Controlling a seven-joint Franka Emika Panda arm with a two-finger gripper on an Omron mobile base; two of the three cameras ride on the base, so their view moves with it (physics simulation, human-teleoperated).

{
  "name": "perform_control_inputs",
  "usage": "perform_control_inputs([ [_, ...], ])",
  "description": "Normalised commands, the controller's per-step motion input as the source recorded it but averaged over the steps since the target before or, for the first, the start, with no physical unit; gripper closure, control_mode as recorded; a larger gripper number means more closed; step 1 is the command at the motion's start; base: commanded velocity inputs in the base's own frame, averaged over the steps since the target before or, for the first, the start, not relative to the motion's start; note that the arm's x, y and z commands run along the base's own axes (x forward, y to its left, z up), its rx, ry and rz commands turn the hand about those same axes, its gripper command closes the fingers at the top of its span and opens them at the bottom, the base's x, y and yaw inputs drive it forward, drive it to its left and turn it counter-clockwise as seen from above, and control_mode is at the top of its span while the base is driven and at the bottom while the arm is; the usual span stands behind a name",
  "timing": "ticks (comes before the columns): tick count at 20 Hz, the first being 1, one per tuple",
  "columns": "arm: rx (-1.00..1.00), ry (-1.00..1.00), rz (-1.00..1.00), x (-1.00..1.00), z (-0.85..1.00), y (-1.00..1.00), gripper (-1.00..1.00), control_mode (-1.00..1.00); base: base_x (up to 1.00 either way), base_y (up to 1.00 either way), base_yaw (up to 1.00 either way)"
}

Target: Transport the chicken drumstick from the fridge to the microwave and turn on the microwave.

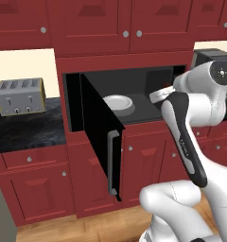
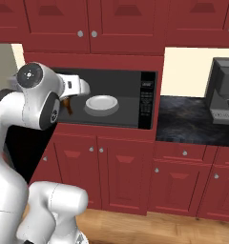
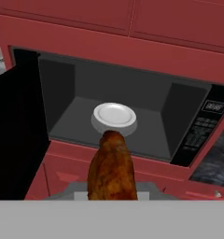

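1. The microwave [image 3: 118, 88] is black outside with a dark grey cavity.
2. The plate [image 3: 115, 115] inside the microwave is white.
3. The chicken drumstick [image 3: 112, 170] is mottled orange-brown.
4. Cabinets [image 2: 121, 19] above the microwave are deep red with grey knobs.
5. The toaster [image 1: 20, 96] left of the microwave is silver, on a dark marbled surface [image 1: 25, 130].

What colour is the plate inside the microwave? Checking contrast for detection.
White plate, clearest in the hand view.

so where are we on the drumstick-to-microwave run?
Done: the microwave door stands open and the chicken drumstick is in the gripper, so it appears already out of the fridge. In hand: the gripper holds it at the opening, short of the white plate inside. Left: set it on the plate, shut the door, press start.
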Motion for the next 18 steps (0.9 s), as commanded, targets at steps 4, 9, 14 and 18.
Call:
perform_control_inputs([
  [4, 0.00, -0.03, 0.00, 0.31, 0.00, 0.00, 1.00, -1.00, 0.00, 0.00, 0.00],
  [9, 0.00, -0.05, 0.00, 0.23, 0.00, 0.00, 1.00, -1.00, 0.00, 0.00, 0.00],
  [14, 0.00, -0.11, 0.00, 0.20, 0.00, 0.01, 1.00, -1.00, 0.00, 0.00, 0.00],
  [18, 0.00, -0.05, 0.00, 0.23, 0.00, 0.00, 1.00, -1.00, 0.00, 0.00, 0.00],
])
